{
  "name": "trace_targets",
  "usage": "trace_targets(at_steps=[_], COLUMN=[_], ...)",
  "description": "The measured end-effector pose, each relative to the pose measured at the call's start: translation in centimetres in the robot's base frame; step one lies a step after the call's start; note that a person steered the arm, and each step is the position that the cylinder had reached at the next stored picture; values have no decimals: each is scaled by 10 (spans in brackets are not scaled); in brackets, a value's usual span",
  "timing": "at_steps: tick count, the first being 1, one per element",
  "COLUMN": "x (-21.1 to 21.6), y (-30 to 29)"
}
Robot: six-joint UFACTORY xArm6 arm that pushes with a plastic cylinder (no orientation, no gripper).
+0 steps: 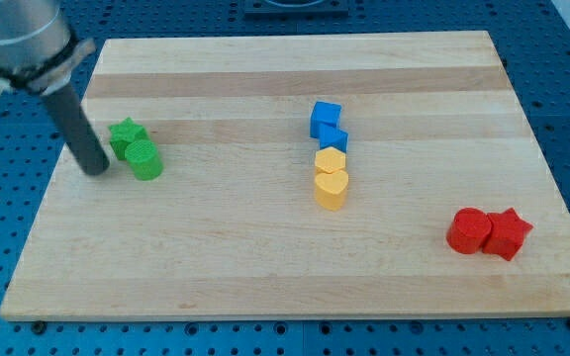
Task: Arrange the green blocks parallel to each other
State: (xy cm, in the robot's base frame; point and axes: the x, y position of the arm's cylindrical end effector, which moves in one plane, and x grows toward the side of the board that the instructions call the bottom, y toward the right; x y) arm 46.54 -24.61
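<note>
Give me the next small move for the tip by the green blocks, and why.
Probably a short nudge into the green star. My tip sits just to the view's left of the green pair, about level with the green cylinder. The two touch, the star up-left of the cylinder, so they sit diagonally; shifting the star along should help line them up side by side.
</note>
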Motion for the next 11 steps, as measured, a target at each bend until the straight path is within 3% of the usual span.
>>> trace_targets(at_steps=[2, 3, 4, 5, 6, 8, 9, 10, 11], x=[22, -45, -145, -151, -126, -44, -27, -27, -55], y=[-5, -44, -55, 8, 37, 26, 22, 22, 25])
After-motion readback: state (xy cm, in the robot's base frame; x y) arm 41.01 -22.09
